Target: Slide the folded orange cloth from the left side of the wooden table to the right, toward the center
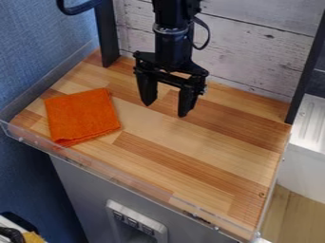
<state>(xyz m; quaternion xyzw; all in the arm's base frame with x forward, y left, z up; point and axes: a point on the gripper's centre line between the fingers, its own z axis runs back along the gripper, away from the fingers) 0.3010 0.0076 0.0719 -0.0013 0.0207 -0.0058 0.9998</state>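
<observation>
The black gripper (166, 110) hangs over the back middle of the wooden surface, its two fingers spread apart with nothing between them. To its left, an orange folded cloth (81, 116) lies flat on the wood near the left front edge. Gripper and cloth are apart, with bare wood between them.
The wooden work surface (209, 156) has a low clear rim (114, 174) along its front. Behind it stands a whitewashed plank wall (254, 52), with black posts at the back left and right. A blue wall (38, 47) borders the left, and a white ribbed object (310, 123) stands at the right.
</observation>
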